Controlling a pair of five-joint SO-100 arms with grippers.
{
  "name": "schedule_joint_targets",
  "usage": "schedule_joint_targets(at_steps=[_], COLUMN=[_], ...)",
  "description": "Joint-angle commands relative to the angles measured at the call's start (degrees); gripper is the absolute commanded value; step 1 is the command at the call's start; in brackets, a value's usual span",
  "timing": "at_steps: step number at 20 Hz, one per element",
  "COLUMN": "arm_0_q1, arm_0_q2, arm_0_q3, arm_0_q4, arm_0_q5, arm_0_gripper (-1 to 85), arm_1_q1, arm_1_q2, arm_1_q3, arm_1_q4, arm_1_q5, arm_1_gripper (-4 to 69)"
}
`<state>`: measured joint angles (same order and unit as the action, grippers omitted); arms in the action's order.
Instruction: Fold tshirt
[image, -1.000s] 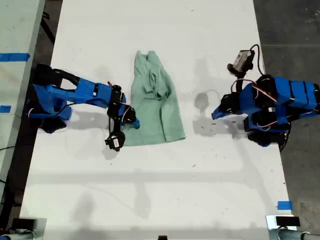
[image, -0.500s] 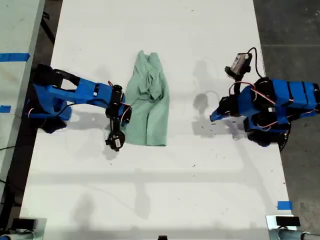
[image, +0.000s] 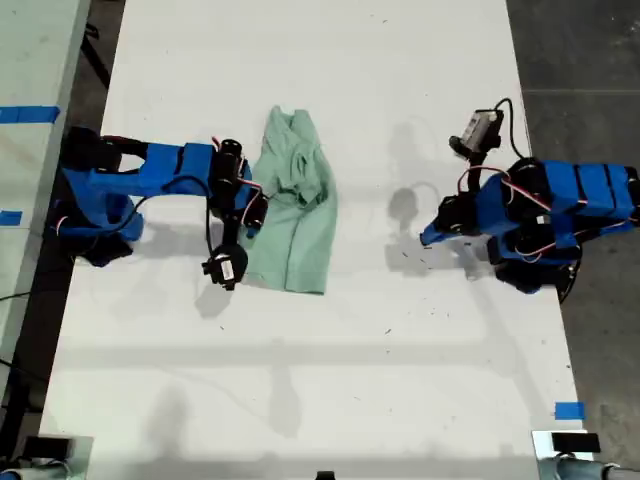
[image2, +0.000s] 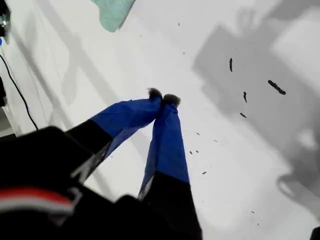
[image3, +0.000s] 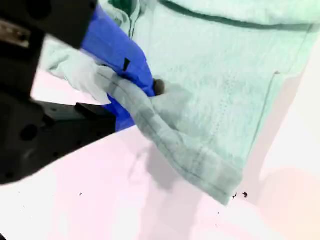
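- Two arms sit at a white desk, one at each side of the exterior view, with the tshirt lying between them, closer to the arm on that view's left.
- My second hand is clenched on the tshirt: in its wrist view a blue finger pins a hemmed edge, and the cloth drapes off it in a raised fold. In the exterior view this is the arm on the left, its hand at the garment's near edge.
- My first hand is clenched on nothing, tips together over bare desk marked with a few dark specks. Only a corner of the tshirt shows far off in its wrist view. This is the arm on the exterior view's right, well apart from the cloth.
- Since a second ago the tshirt has narrowed. It then spread wide toward the exterior view's right; now that side has been drawn in and the garment is a slimmer, slanted strip, bunched near the collar end.
- Over the same time my second hand has moved up and in along the edge, carrying cloth with it, while my first arm has barely shifted.
- Judged from this, a lengthwise fold is under way but untidy: the layers look rumpled, not aligned.
- Likely needs next: letting the held edge down flat, then a crosswise fold. Dragging further risks bunching the whole garment.
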<state>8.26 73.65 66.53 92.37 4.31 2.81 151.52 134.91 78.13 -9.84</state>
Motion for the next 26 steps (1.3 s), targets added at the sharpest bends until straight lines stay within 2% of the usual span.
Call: schedule_joint_targets(at_steps=[1, 2, 4, 11, 14, 15, 16, 17, 18, 21, 26], arm_0_q1=[-1.6, -1.8, -2.5, -3.2, -3.5, -3.5, -3.5, -3.3, -3.2, -2.5, -1.6], arm_0_q2=[-8.6, -12.8, -15.7, -26.1, -31.4, -32.5, -33.4, -33.7, -33.3, -28.3, -11.0], arm_0_q3=[-20.2, -26.2, -26.6, -26.0, -26.1, -26.1, -26.1, -26.0, -26.0, -26.0, -25.1], arm_0_q4=[6.9, 8.3, 5.3, -10.7, -14.3, -14.6, -14.6, -14.2, -13.4, -7.9, 8.3], arm_0_q5=[1.6, 2.2, 3.1, 8.9, 9.5, 9.5, 9.6, 9.6, 9.6, 9.2, 8.4], arm_0_gripper=[0.0, 0.0, 0.0, 2.3, 3.2, 4.4, 10.0, 21.3, 28.5, 30.0, 28.9], arm_1_q1=[-0.8, -0.8, -0.8, -0.5, -1.0, -1.0, -1.0, -1.0, -0.9, -0.9, -1.0], arm_1_q2=[1.1, 1.2, 1.2, 1.2, 1.4, 1.5, 1.5, 1.5, 1.5, 1.5, 2.0], arm_1_q3=[0.0, 0.3, 0.4, 1.6, 2.3, 2.5, 2.5, 2.5, 2.5, 2.6, 3.0], arm_1_q4=[-1.8, -2.1, -2.3, -3.7, -4.2, -4.3, -4.4, -4.4, -4.4, -4.4, -4.4], arm_1_q5=[0.4, 0.4, 0.4, 0.3, 0.8, 0.8, 0.8, 0.6, 0.5, 0.4, 0.6], arm_1_gripper=[0.1, 0.1, 0.1, -0.1, -0.1, -0.1, -0.1, -0.1, -0.1, -0.1, -0.1])
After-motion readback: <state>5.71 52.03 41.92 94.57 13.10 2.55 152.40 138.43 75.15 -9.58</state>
